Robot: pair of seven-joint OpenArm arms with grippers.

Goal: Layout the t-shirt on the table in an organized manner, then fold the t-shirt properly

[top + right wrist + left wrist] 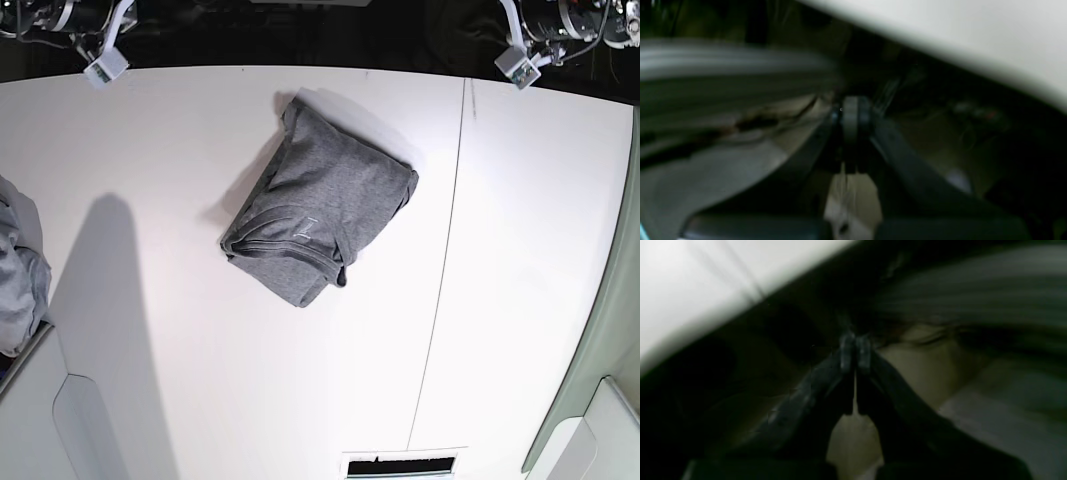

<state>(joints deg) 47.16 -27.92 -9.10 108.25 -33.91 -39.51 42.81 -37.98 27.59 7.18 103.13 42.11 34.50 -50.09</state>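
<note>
**One folded shirt on one table, both grippers clenched and empty**

One large flat white tabletop (200, 400) filled the base view, crossed by a single thin dark seam line (440, 290) running from the far edge toward the near edge. One plain heather-grey short-sleeved knit t-shirt (320, 215) lay on it as a compact folded bundle, turned at an angle, in the far middle part of the table and just to the left of the seam in that view, not touching it. One paler grey-blue cloth bundle (18, 270) sat at the left edge of the base view and was cut off by the frame.

Two arms were present, each only partly seen at the far corners of the base view, well apart from the shirt. The left gripper (856, 351) appeared in its wrist view with the two dark fingers pressed together and nothing between them. The right gripper (853, 115) appeared likewise in its own wrist view, clenched tight on nothing.

Both wrist views were dark and heavily blurred. A pale slanted surface took up one upper corner of each, and streaked grey shapes beside the fingers could not be identified. The shirt did not show clearly in either wrist view.
</note>
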